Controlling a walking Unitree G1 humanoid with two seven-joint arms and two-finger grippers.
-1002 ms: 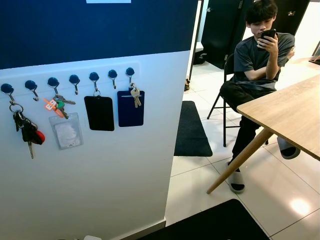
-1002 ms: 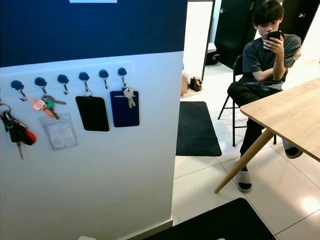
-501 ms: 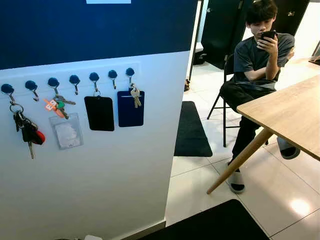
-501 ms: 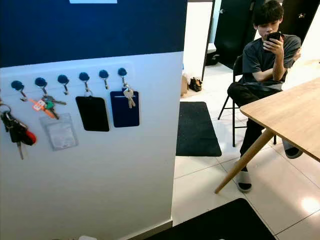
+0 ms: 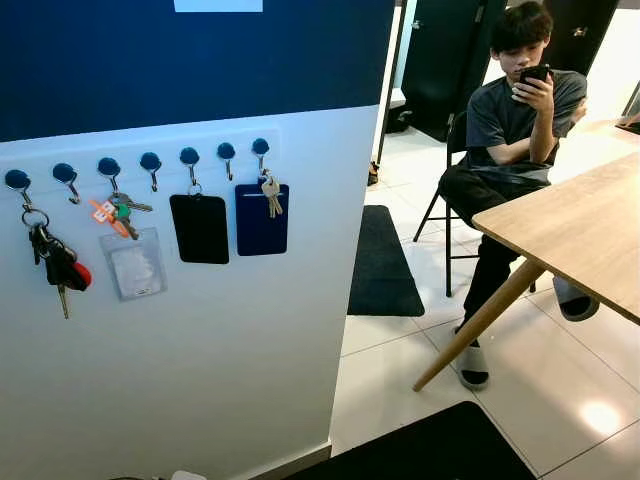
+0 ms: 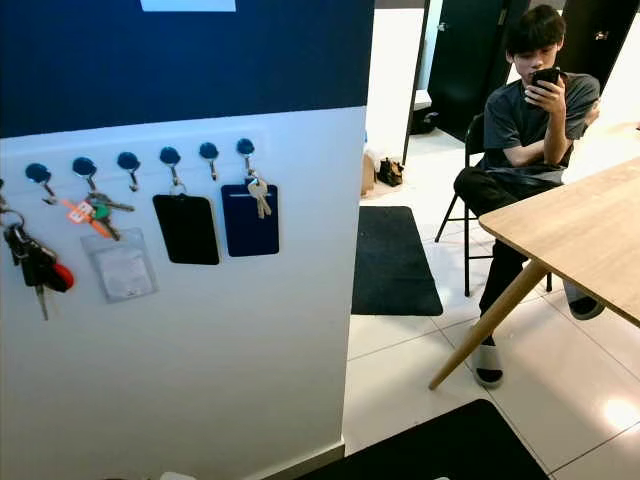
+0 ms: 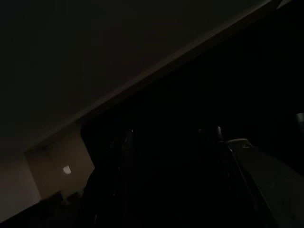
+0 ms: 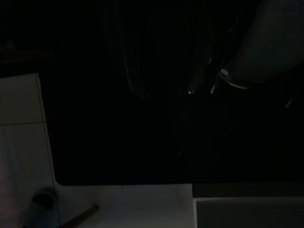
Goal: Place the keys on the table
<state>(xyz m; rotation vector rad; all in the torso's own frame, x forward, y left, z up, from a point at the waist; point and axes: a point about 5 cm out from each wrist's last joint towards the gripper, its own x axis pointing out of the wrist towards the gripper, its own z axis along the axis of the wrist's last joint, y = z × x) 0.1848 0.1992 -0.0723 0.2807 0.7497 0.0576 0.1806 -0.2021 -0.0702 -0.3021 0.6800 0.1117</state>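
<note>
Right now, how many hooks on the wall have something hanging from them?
4. The far-left hook holds black-and-red keys, the third keys and a clear badge, the fifth a black card, the seventh keys and a blue card. The others look bare.

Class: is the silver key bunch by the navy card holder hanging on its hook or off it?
Hanging: the keys dangle from the rightmost hook, over the navy holder.

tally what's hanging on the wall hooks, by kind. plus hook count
Hooks: 7
Key bunches: 3 (black and red bunch, bunch with orange tag, small silver keys)
Card holders: 3 (clear, black, dark blue)
Total hanging items: 6
</note>
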